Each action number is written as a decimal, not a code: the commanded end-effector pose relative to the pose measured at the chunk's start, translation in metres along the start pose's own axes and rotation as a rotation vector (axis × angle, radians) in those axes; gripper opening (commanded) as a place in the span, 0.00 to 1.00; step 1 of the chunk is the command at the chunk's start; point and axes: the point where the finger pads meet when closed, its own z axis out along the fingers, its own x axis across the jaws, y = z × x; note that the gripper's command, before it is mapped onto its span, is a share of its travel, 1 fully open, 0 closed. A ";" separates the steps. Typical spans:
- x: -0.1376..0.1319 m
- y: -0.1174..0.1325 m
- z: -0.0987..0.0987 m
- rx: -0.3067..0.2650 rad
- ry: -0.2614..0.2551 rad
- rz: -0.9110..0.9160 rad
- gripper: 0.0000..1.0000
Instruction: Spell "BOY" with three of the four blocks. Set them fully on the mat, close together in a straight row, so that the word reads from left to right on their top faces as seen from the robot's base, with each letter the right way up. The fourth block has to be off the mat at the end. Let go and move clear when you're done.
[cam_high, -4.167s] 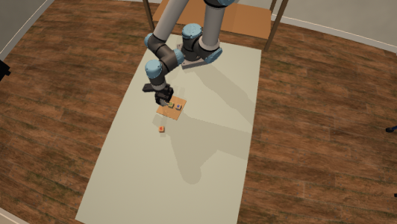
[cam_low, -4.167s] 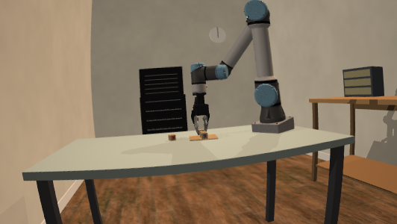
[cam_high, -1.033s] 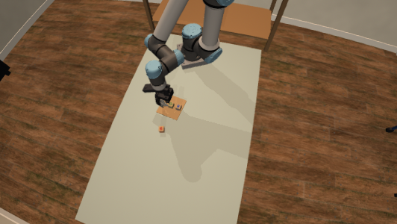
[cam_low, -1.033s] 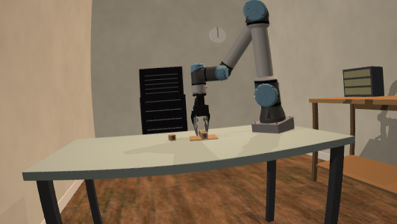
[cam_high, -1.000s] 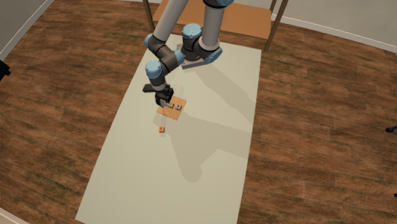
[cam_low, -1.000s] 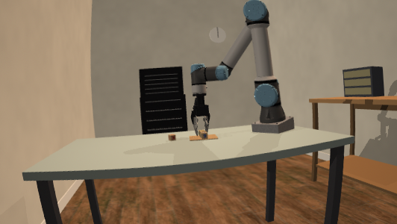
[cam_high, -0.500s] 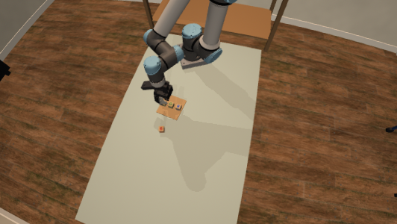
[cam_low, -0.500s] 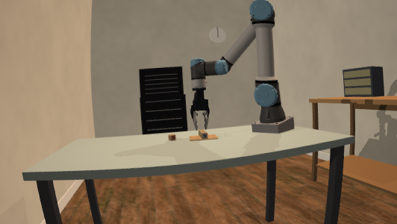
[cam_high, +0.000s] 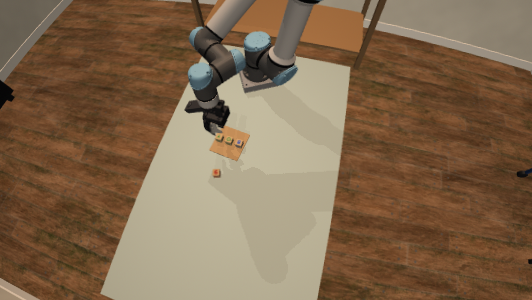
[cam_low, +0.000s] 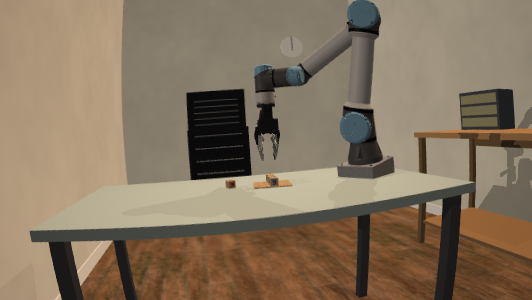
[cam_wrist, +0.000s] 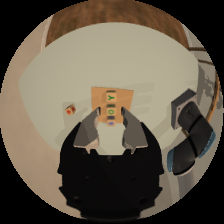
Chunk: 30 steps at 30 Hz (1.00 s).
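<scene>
A green "Y" marks one block (cam_high: 219, 138) (cam_low: 269, 176) (cam_wrist: 111, 97) toward the desk's (cam_high: 170, 225) (cam_low: 300, 207) (cam_wrist: 60, 75) left edge in the top view, a green "O" the middle block (cam_high: 229, 140) (cam_low: 271, 178) (cam_wrist: 111, 112)

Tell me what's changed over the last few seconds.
The pincer has risen off the mat, apparently letting go of the Y block. The red-marked block stayed off the mat.
</scene>
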 end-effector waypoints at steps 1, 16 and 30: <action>0.000 0.000 -0.006 -0.001 0.001 0.000 0.28; 0.000 0.000 -0.006 -0.001 0.001 0.000 1.00; 0.000 0.000 -0.020 -0.001 0.001 0.000 1.00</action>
